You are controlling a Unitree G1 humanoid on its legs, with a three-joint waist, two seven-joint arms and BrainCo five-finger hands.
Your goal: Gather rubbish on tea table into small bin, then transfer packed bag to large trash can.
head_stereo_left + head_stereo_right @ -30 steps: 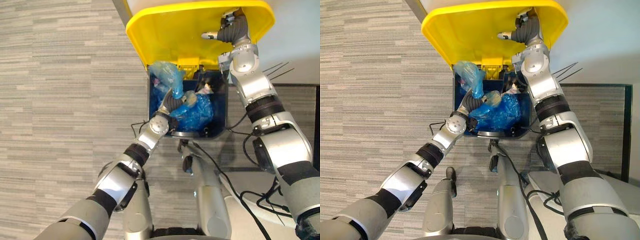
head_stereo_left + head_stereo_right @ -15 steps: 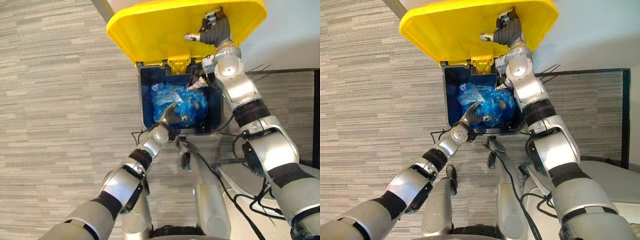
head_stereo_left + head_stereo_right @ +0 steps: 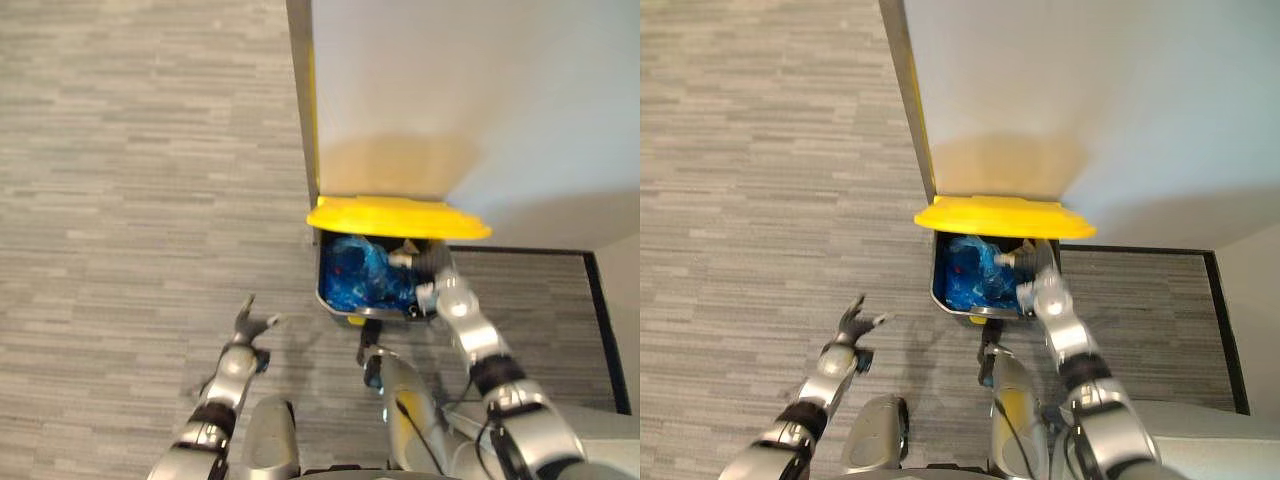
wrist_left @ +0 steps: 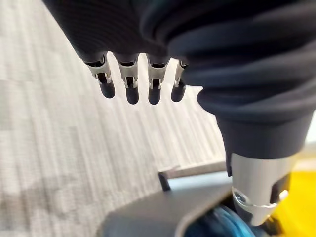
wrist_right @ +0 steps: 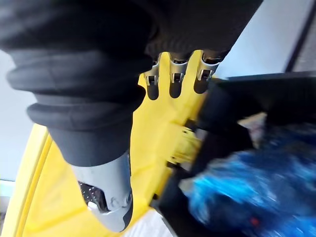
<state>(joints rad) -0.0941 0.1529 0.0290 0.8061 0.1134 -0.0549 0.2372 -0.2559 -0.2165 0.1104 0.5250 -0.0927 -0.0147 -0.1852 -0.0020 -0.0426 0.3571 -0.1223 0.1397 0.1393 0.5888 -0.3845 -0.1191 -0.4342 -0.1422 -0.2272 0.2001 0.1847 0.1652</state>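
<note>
There is one large trash can (image 3: 324, 292), dark blue, and it carries one yellow lid (image 3: 395, 217). Inside it shows one mass of crumpled blue plastic, which reads as a single packed bag (image 3: 362, 277), though whether more than one bag lies there cannot be told. A few pale scraps show beside the bag, too small to count. Two robot hands are in sight: one left robot hand (image 3: 246, 326) and one right robot hand (image 3: 428, 262).

Likely an office: grey streaked carpet (image 3: 120, 150) covers the floor, a plain pale wall (image 3: 470, 90) rises at 1 o'clock, a yellow-lidded bin (image 3: 398, 217) at its foot.
</note>
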